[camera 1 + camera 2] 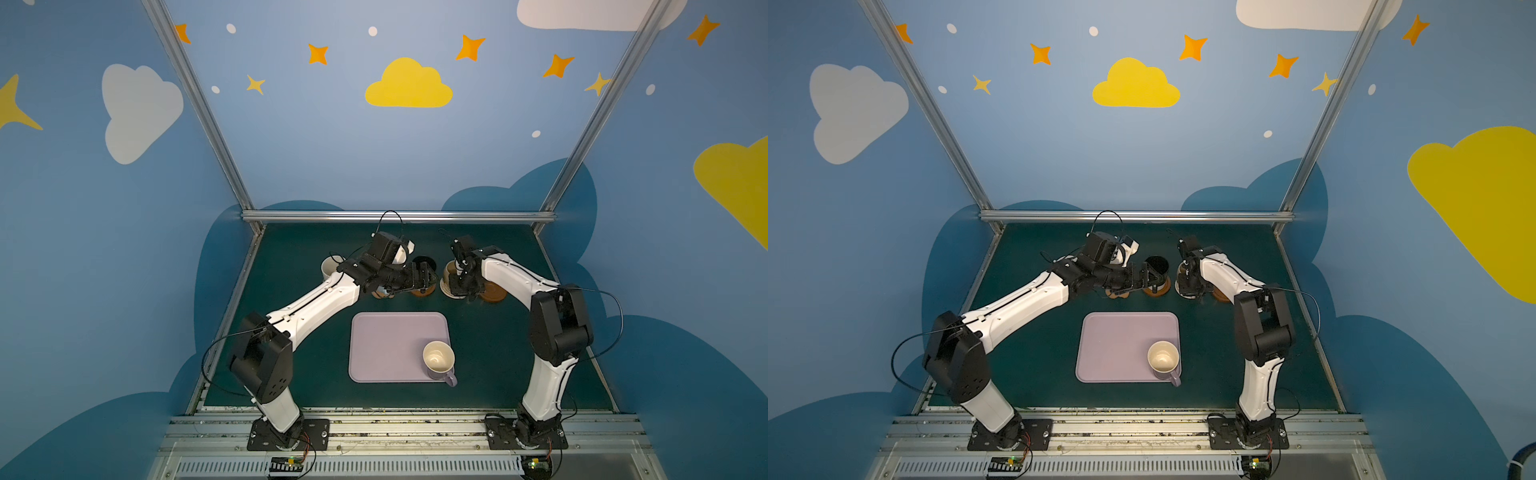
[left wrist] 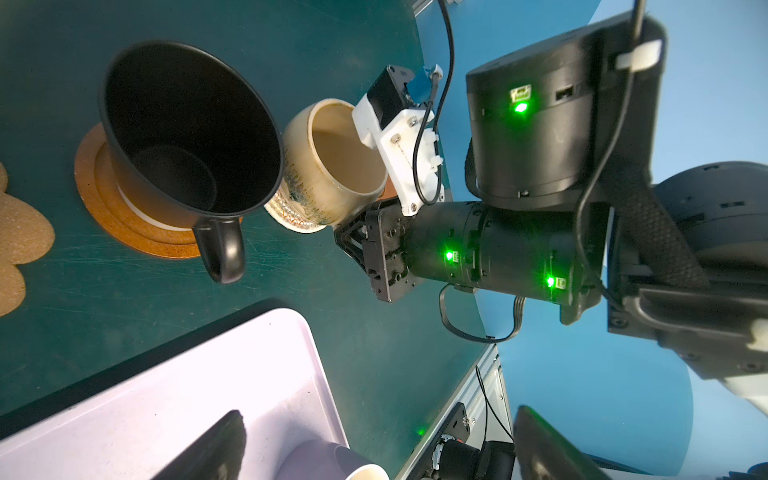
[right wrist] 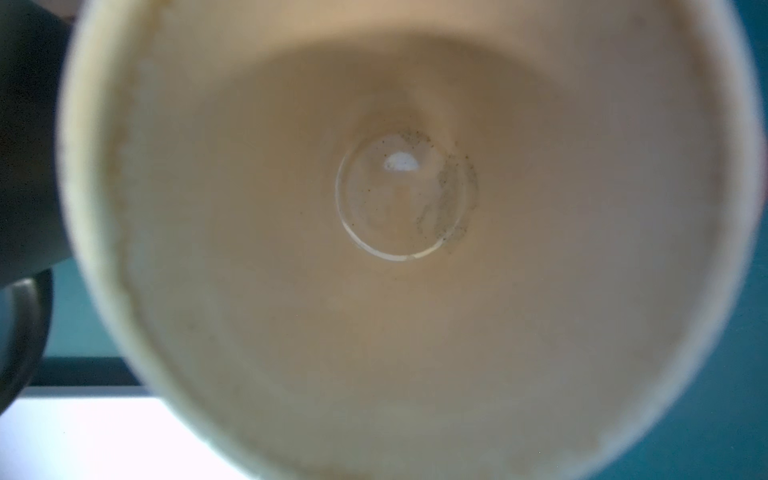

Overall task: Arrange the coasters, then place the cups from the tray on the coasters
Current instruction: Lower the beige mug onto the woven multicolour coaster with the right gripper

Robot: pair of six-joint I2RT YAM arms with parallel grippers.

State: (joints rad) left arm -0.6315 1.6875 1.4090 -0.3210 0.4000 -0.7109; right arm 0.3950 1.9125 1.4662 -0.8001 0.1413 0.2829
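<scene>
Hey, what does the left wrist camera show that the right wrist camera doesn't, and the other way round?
Only the left wrist view: the wooden coaster, the flower coaster, the lilac mug, the woven coaster under the cream mug, and the right gripper closed at that mug's side.

Only the right wrist view: the cream mug's inner floor, with a ring and dark specks.

Both: the cream mug, part of the tray, the green table, and probably the black mug, only a dark blur in the right wrist view.

table [image 1: 311, 365]: dark green | on it: 1 lilac tray [image 1: 386, 345] (near side), wooden coaster [image 2: 99, 195], flower coaster [image 2: 20, 237], woven coaster [image 2: 291, 218]
</scene>
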